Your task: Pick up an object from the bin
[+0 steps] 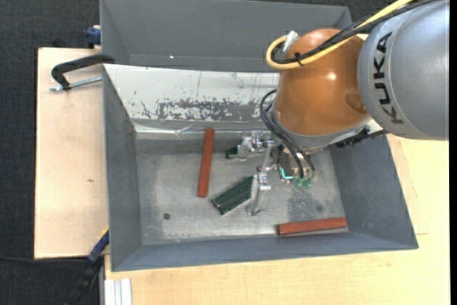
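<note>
My gripper [258, 191] hangs low over the middle of the bin floor, under the orange wrist cover. Its metal tip is right beside the right end of a dark green flat block [232, 197] that lies slanted on the floor. I cannot tell whether it touches the block. A long red stick [205, 162] lies nearly upright in the view, just left of the block. A small dark piece [232, 151] sits by the back wall, close to the gripper's upper part.
A second red stick [312, 226] lies flat along the bin's front wall, to the right. A tiny dark speck [166, 216] rests on the floor at the front left. The arm covers the bin's right back part.
</note>
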Robot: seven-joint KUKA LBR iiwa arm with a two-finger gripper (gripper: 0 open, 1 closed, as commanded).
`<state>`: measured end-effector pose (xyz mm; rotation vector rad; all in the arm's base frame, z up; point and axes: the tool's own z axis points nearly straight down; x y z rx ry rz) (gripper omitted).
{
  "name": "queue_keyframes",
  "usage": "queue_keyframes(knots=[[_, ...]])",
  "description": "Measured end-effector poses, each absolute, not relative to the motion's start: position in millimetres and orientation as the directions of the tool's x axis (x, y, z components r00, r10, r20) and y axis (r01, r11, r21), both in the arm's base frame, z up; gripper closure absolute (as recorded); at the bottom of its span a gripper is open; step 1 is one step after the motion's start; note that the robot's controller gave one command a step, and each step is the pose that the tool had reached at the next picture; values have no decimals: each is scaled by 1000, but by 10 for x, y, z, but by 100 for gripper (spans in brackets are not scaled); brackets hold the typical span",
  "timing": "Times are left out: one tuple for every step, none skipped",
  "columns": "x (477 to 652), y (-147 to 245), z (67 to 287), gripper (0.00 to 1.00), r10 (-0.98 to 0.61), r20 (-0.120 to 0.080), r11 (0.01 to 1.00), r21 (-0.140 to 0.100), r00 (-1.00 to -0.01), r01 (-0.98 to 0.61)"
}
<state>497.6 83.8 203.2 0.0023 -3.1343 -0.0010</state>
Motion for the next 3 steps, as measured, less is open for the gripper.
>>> queue_keyframes(knots=[[4987,832,2069,0,0,0,1000,1,-1000,0],[5013,844,1476,0,-132,-3,991,1,-991,-132],[5020,841,1123,0,-194,3,981,1,-981,-194]])
